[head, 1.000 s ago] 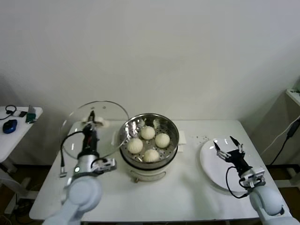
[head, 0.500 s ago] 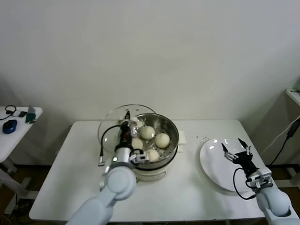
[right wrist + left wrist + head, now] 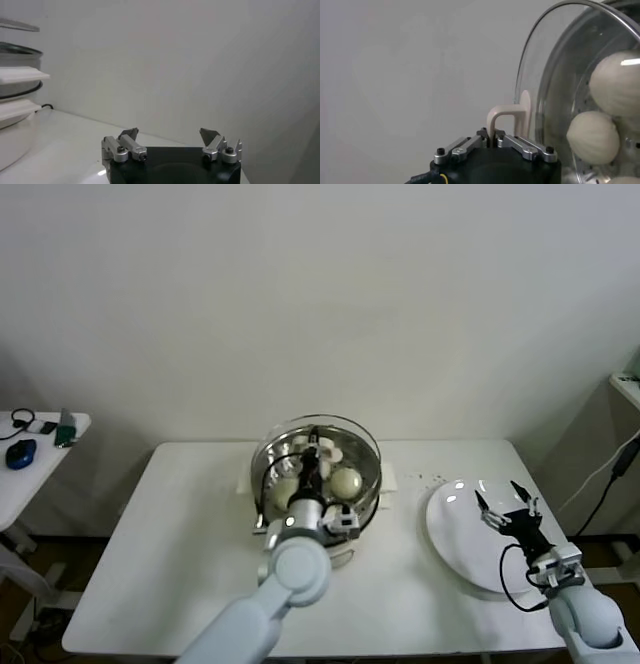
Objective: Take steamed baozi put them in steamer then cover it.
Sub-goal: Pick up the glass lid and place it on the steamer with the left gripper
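Baozi (image 3: pixel 346 481): cream-white, unpatterned. Steamer (image 3: pixel 370 484): shiny silver steel with a perforated dotted tray, on a cream-white base. Lid (image 3: pixel 560 60): clear glass, steel-rimmed, cream handle (image 3: pixel 507 117). Plate (image 3: pixel 455 534): plain white. Table (image 3: pixel 180 554): white.

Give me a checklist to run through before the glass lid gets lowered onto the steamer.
1. Round cream-white baozi inside the shiny steel steamer pot: ok, though the count is partly hidden.
2. Left gripper shut on the cream handle of the round glass lid: ok.
3. Lid above the pot: ok.
4. Lid seated on the rim: not ok, it is still held up.
5. Right gripper open, away from the pot, over the flat white plate: ok.
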You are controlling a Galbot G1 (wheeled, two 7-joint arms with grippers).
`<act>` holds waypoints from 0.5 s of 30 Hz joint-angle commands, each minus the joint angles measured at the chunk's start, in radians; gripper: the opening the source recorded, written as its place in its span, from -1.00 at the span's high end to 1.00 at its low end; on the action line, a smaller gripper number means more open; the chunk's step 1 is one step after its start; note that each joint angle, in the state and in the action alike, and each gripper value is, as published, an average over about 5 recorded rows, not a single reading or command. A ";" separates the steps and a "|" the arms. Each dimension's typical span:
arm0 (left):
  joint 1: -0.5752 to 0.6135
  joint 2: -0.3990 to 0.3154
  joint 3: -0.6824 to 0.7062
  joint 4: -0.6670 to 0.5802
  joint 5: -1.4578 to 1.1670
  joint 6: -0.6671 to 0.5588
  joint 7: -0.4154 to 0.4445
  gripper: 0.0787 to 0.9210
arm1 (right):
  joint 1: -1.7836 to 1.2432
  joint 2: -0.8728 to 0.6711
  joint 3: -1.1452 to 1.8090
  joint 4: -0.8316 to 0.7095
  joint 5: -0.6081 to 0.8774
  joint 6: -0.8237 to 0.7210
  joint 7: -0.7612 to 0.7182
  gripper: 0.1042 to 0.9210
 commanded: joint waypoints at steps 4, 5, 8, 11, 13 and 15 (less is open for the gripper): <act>-0.016 -0.041 0.014 0.079 0.002 0.049 0.007 0.84 | 0.007 0.005 0.000 -0.004 -0.002 0.001 -0.002 -0.76; -0.016 -0.038 0.013 0.080 0.000 0.049 0.006 0.84 | 0.007 0.005 -0.001 -0.005 -0.003 0.001 -0.002 -0.76; -0.016 -0.029 0.012 0.080 -0.006 0.049 0.003 0.84 | 0.008 0.007 -0.001 -0.005 -0.004 0.001 -0.002 -0.76; -0.014 -0.023 0.013 0.082 -0.008 0.049 0.000 0.84 | 0.009 0.008 -0.001 -0.005 -0.005 0.002 -0.003 -0.76; -0.011 -0.020 0.012 0.083 -0.009 0.049 -0.002 0.84 | 0.010 0.009 -0.001 -0.005 -0.005 0.002 -0.003 -0.76; -0.008 -0.019 0.012 0.083 -0.009 0.049 -0.004 0.84 | 0.010 0.011 -0.001 -0.005 -0.006 0.002 -0.003 -0.76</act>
